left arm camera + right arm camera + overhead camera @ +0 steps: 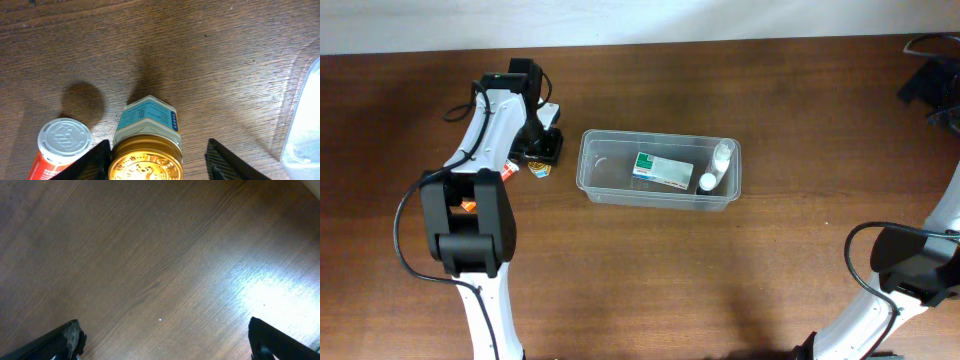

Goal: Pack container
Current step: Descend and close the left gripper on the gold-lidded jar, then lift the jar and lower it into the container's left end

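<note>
So far the packing looks partly done: the clear container [605,165] sits near the middle of the table [620,280] and already holds a green-and-white box [662,171] lying flat, plus a small white bottle [721,158] at the end farthest from the left arm. Just outside its other end, two things are not yet packed: a gold-lidded jar [146,150] and, touching or nearly touching it, a red tube with a white cap [62,145]. The left claw [157,167] hangs over the jar with its fingers apart, one on each side and neither pressing it, so I judge that picking up the jar is the step in hand. The right claw [165,340] is spread wide over bare wood, holding nothing (well away from everything). Whatever else may lie under the left arm is hidden.
</note>
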`<state>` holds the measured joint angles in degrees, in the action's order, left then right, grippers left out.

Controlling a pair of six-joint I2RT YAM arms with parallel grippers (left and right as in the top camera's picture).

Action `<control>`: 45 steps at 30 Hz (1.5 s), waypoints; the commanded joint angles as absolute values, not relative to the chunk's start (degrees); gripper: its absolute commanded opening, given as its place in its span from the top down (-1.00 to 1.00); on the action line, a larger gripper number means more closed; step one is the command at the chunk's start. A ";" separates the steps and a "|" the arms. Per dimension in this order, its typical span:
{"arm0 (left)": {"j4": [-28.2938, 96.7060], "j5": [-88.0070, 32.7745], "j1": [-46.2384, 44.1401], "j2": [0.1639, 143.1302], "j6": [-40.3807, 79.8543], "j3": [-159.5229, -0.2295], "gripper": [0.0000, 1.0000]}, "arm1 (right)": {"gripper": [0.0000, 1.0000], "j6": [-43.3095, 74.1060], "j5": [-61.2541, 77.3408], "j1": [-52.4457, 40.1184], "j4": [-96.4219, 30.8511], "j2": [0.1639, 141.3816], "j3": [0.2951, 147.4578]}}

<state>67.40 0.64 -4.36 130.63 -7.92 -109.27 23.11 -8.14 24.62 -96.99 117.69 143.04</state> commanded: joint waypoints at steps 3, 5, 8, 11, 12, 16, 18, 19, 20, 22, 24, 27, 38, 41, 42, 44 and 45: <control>67.26 -0.21 -4.34 131.83 -7.29 -108.77 -0.09 | -0.97 22.74 -9.08 24.77 -97.30 116.62 143.81; 67.33 -0.23 -4.36 132.40 -7.29 -108.77 -0.09 | -0.97 22.74 -9.08 24.77 -97.30 116.62 143.81; 67.68 -0.21 -4.34 133.73 -7.09 -108.77 -0.08 | -0.97 22.76 -9.08 24.77 -97.30 116.62 143.81; 67.81 -0.21 -4.34 134.98 -7.11 -108.77 -0.08 | -0.97 22.74 -9.08 24.77 -97.30 116.62 143.81; 67.83 -0.21 -4.34 135.13 -7.09 -108.77 -0.08 | -0.97 22.74 -9.08 24.77 -97.30 116.62 143.81; 67.66 -0.16 -4.34 135.48 -7.11 -108.77 0.08 | -0.97 22.74 -9.08 24.77 -97.30 116.62 143.81; 67.66 -0.14 -4.34 135.48 -7.11 -108.79 0.23 | -0.97 22.74 -9.08 24.77 -97.30 116.62 143.81; 67.66 -0.14 -4.32 135.48 -7.11 -108.79 0.26 | -0.96 22.74 -9.08 24.77 -97.30 116.62 143.81; 67.68 -0.14 -4.32 135.48 -7.11 -108.79 0.27 | -0.97 22.74 -9.08 24.77 -97.30 116.62 143.81; 67.66 0.03 -4.32 135.48 -7.14 -108.79 0.29 | -0.97 22.74 -9.08 24.77 -97.30 116.62 143.81; 67.66 0.03 -4.32 135.48 -7.14 -108.81 0.29 | -0.97 22.76 -9.08 24.77 -97.30 116.62 143.81; 67.70 0.03 -4.32 135.46 -7.14 -109.06 0.29 | -0.97 22.74 -9.08 24.77 -97.30 116.62 143.81; 78.19 -0.21 -4.62 135.31 -7.14 -123.92 0.30 | -0.97 22.74 -9.08 24.77 -97.30 116.62 143.81; 83.46 -0.21 -5.17 135.28 -7.16 -131.00 0.30 | -0.97 22.74 -9.08 24.77 -97.30 116.62 143.81; 85.36 -0.21 -5.56 135.28 -7.16 -133.49 0.29 | -0.97 22.74 -9.08 24.77 -97.30 116.62 143.81; 88.47 -0.21 -6.39 135.28 -7.18 -137.60 0.29 | -0.97 22.74 -9.08 24.77 -97.30 116.62 143.81; 90.06 -0.23 -6.98 135.28 -7.20 -139.81 0.29 | -0.97 22.74 -9.08 24.77 -97.30 116.62 143.81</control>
